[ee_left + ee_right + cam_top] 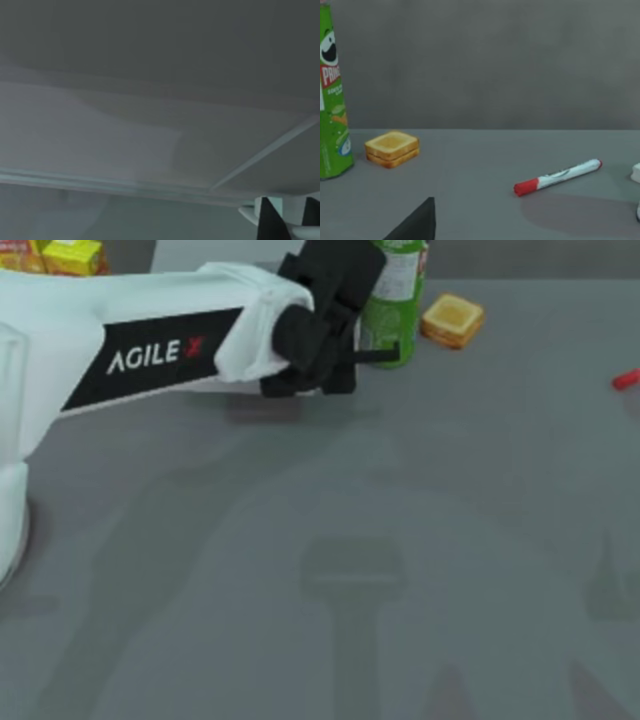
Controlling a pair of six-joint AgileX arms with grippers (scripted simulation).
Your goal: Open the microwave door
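Left pincer: our black two-finger left gripper (385, 353) reached across the far edge of the table from the top view's left, low beside the tall green crisp can (397, 295); we could not tell whether it was apart or together.
Task's thing: the small light-grey boxy microwave (215, 254) showed only as a pale slab at the far edge, mostly hidden under our arm.
Door: the flat white-framed microwave door with grey translucent window (150, 125) filled the left wrist view, very close.
Handling: we judged it rigid, hinged, smooth; best taken by its vertical handle edge.
Nearby: a toasted sandwich square (452, 320) and a red-capped white marker (557, 177).
Right arm: out of the top view, parked.
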